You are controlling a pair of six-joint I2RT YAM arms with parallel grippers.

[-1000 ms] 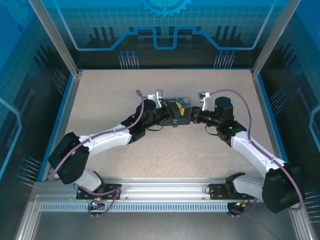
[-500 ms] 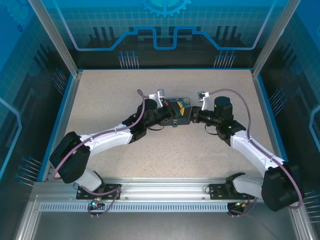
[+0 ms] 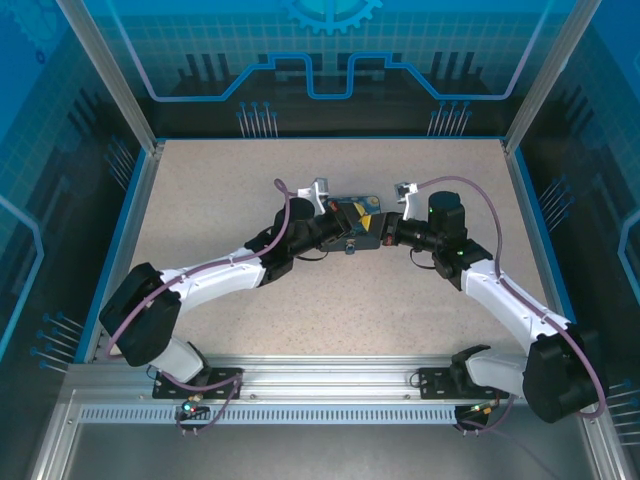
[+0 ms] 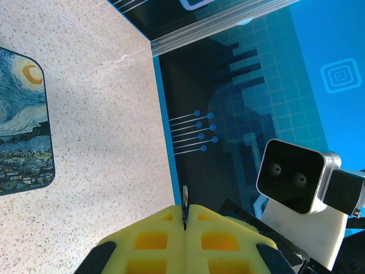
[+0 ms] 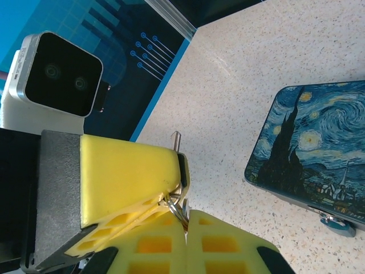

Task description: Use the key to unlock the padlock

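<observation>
So the whole thing hinges on where the key [image 4: 185, 197] points versus where the padlock [image 5: 337, 224] sits. The key is a thin dark sliver poking straight out of the seam of the left gripper [image 4: 185, 212], which is clamped shut on it. Its long axis runs across those fingers. In the right wrist view the tip sticks up past the left finger, aimed away from the starry-night box [image 5: 311, 145].

The padlock looks to be the small bluish-metal bit hanging at the near edge of that box, off to the right and lower down, well apart from the key tip. So the key isn't lined up with it at all, and my guess is it needs a good swing round first. Which arm is nearer is hard to call, since both meet right at the box in the top view.

The right gripper [image 5: 186, 227] is closed too. As far as I can tell it's nipping the key ring [image 5: 177, 206] just beside the left finger.

Compared with a second back, the arms have barely budged from above. The right fingers have closed up, which reads like a handover or regrip.
</observation>
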